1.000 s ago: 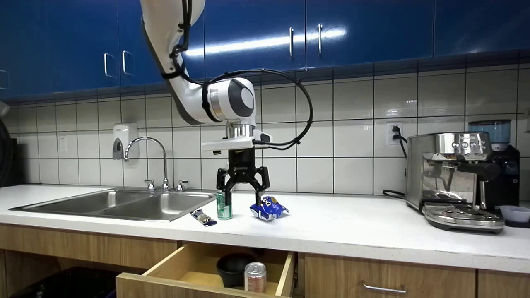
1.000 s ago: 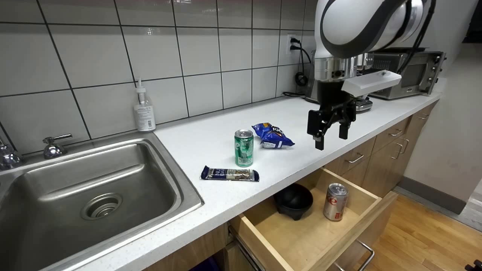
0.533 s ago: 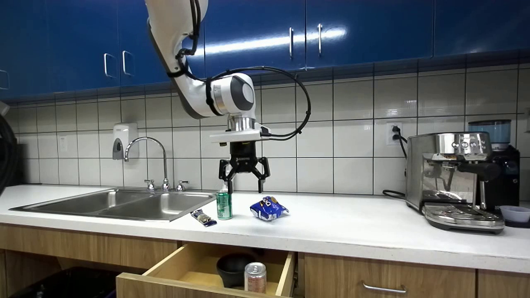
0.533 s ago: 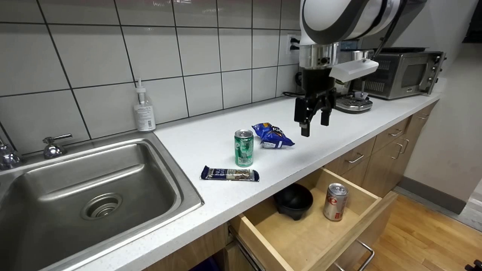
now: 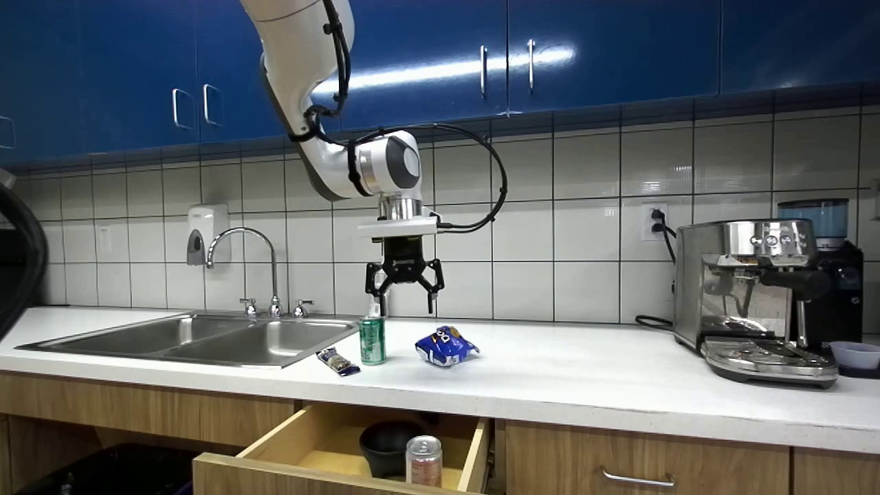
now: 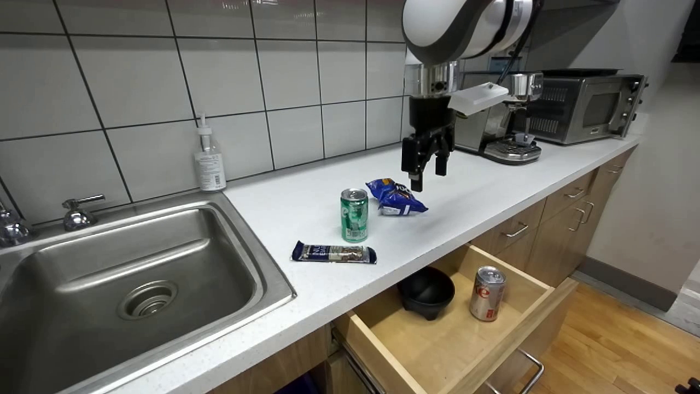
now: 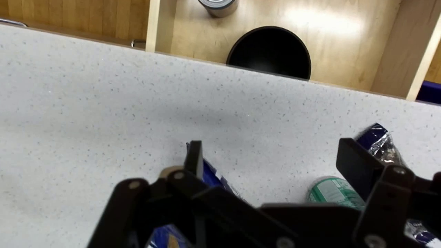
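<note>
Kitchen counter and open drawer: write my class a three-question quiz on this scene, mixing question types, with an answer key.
1. True or false: the fingers are open, holding neither the blue chip bag nor the green soda can.
2. Which lies closest to the sink?
A) green soda can
B) wrapped snack bar
C) blue chip bag
3. Fill in the blank: in the open drawer, a black bowl sits beside a ___.

Key: 1. True; 2. B; 3. silver soda can

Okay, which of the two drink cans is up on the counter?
The green can, upright near the blue snack bag; the silver can with red lettering stands in the open drawer.
</note>
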Robot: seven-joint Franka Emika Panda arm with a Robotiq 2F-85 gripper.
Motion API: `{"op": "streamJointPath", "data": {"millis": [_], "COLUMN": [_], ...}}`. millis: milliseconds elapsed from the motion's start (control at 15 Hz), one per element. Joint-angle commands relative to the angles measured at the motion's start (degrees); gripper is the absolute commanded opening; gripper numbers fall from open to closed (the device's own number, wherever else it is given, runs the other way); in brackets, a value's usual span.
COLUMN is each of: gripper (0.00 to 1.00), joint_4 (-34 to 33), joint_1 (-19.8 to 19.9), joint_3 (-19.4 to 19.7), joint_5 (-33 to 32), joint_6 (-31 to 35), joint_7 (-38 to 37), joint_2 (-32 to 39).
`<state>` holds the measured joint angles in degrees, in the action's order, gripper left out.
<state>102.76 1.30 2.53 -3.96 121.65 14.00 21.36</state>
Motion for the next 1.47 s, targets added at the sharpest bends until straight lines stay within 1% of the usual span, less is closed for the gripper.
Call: {"op": "streamJointPath", "data": {"millis": [0,133,533,1000,1400], "gripper": [1.0,1.0,1.0,1.0,1.0], "joint_4": [-1.04,-2.11,-2.5,-4.87,-8.64], "joint_1": [0.7,0.68,0.69,-0.49,-1.53], "joint_3": [-1.02,-1.18,-1.18,-3.95,-5.33], "joint_5": [-0.35,-0.35,-0.36,-0.56,-0.9], "joint_6": [-0.6,-0.98,-1.23,-0.67,-0.57], "joint_7": [-0.18,-0.14,-0.08,3.84,6.07], "joint_2": [0.66,1.47,1.62,2.65,5.67]}}
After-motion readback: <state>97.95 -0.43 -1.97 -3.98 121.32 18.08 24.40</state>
